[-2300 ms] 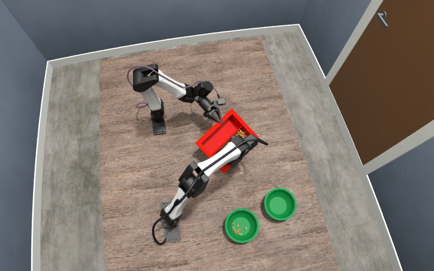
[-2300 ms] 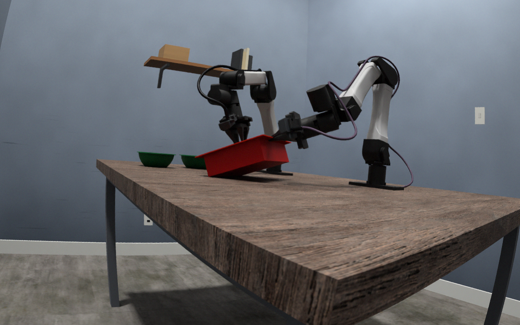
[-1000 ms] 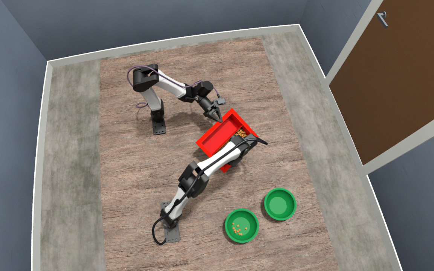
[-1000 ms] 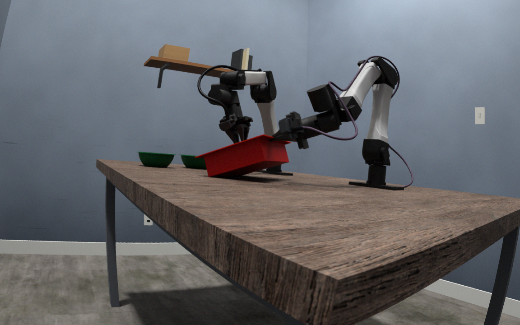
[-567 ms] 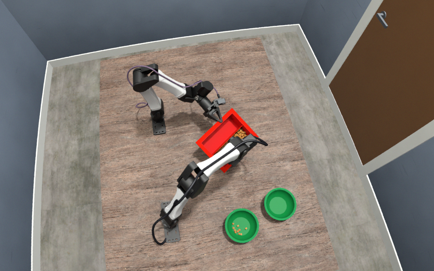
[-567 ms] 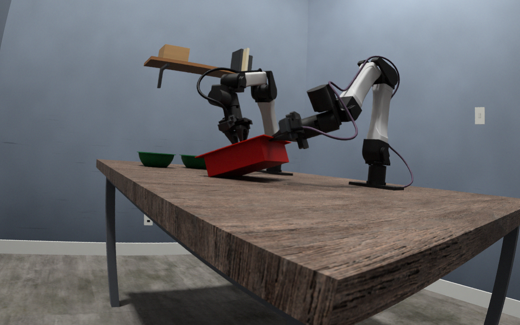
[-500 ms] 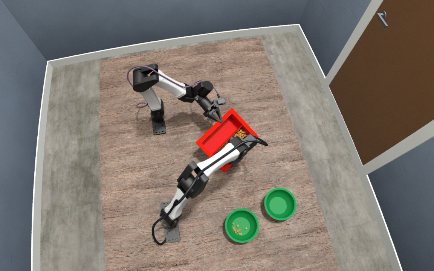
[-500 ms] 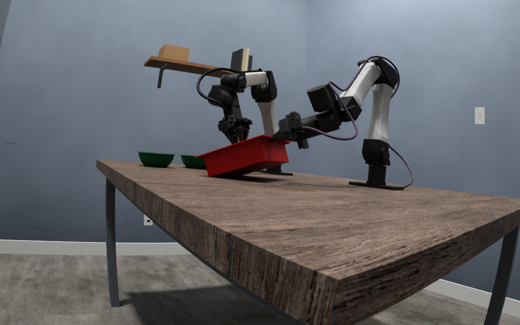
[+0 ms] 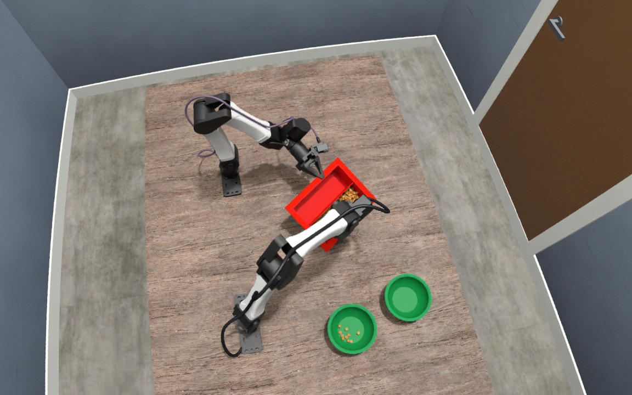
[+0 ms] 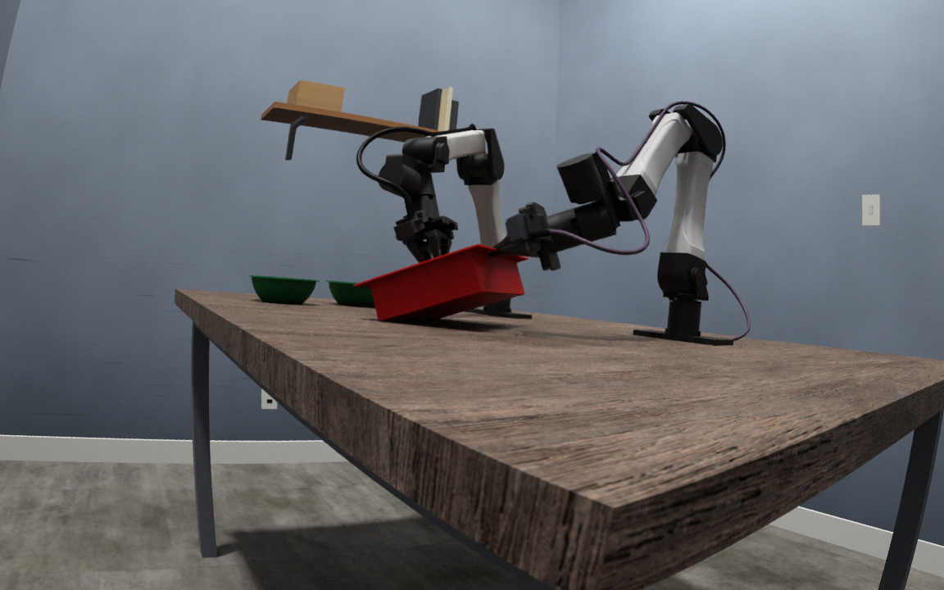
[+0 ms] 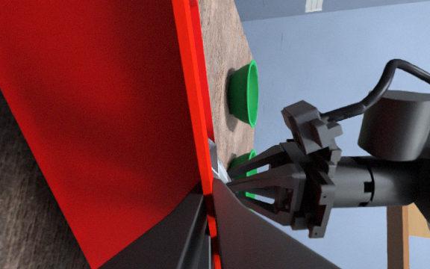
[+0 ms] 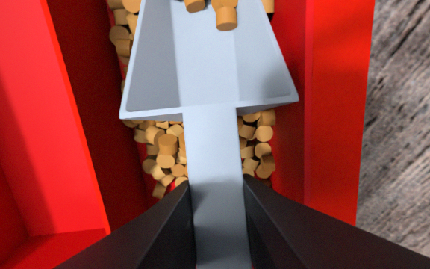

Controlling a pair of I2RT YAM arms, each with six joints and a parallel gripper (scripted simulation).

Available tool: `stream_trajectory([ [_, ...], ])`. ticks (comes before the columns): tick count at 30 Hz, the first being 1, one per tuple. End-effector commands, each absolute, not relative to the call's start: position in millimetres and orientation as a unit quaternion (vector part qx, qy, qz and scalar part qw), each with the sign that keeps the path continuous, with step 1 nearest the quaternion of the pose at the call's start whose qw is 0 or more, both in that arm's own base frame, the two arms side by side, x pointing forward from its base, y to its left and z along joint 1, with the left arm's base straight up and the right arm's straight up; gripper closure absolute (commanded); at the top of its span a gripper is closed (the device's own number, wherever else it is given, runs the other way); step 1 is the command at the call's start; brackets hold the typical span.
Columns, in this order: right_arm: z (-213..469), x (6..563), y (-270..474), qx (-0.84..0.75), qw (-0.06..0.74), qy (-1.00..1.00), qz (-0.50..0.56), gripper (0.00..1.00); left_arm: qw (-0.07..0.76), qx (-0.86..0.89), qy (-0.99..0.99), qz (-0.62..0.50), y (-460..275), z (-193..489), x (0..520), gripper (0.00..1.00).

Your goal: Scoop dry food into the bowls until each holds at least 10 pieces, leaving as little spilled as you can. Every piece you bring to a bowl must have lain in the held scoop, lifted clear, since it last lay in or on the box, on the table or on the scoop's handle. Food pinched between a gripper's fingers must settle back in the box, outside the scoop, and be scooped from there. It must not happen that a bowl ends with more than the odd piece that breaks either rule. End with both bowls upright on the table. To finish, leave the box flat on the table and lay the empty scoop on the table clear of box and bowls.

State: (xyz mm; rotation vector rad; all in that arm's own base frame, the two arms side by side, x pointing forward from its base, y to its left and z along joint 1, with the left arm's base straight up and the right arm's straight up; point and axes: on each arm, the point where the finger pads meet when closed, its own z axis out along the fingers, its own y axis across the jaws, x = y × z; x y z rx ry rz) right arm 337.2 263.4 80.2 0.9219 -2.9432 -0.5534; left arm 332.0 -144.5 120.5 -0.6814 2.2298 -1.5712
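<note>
The red box (image 9: 296,217) (image 10: 424,290) (image 11: 107,112) is tilted, its end by my left gripper raised off the table. My left gripper (image 9: 321,177) (image 10: 493,252) (image 11: 211,193) is shut on its rim. My right gripper (image 10: 431,258) (image 11: 219,184) (image 12: 217,190) is shut on the handle of the grey scoop (image 12: 207,75) (image 11: 216,166), inside the food compartment. Dry food (image 9: 349,195) (image 12: 166,149) lies around and under the scoop; a few pieces show in its pan, whose front is cut off. One green bowl (image 9: 356,320) holds several pieces; the other green bowl (image 9: 407,298) is empty. Both stand upright.
The box's other compartment (image 9: 322,196) is empty. The right arm (image 9: 318,236) reaches across the box and hides part of it in the top view. The bowls stand side by side on the table (image 9: 298,363), apart from the box.
</note>
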Motion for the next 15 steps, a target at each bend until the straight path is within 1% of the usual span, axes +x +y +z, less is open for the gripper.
stream_trajectory([
  [1,102,343,271,0.302,-0.036,-0.935,-0.18,1.0,0.211,-0.191,0.772,-0.568,-147,155,343,1.0],
  [4,94,343,271,0.299,-0.026,-0.936,-0.182,1.0,0.211,-0.191,0.772,-0.568,-147,155,343,1.0],
  [6,94,344,277,0.298,-0.043,-0.934,-0.193,1.0,0.211,-0.191,0.772,-0.568,-147,155,343,1.0],
  [15,87,350,282,0.29,-0.069,-0.934,-0.199,1.0,0.211,-0.191,0.772,-0.568,-147,155,343,1.0],
])
